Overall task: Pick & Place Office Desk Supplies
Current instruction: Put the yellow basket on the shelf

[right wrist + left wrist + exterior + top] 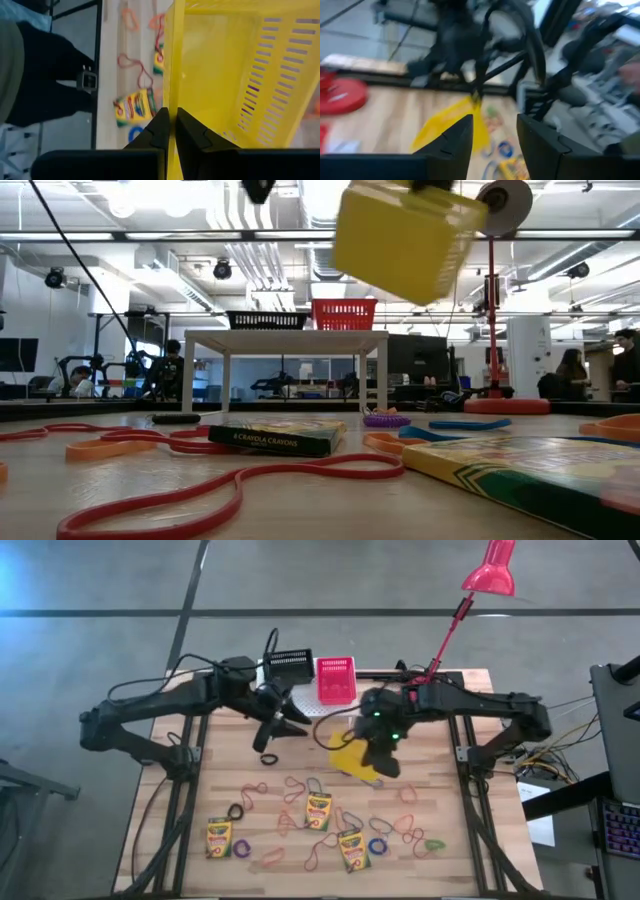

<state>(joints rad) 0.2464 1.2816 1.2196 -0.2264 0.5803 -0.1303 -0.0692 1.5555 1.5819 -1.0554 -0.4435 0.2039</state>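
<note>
Right gripper (171, 131) is clamped on the rim of the yellow basket (352, 755), holding it tilted in the air above mid-table. Left gripper (272, 737) hangs nearby over the table, fingers parted, nothing between them. The black basket (289, 664) and red basket (335, 678) sit on the white stand (287, 340). 3 crayon boxes (319, 811) and the rubber bands (256, 786) lie scattered across the near half

"CRAYOLA CRAYONS" reads along the dark side of the crayon box (278, 438) lying flat on the desk in the low view; the other boxes' print is too small to read.
</note>
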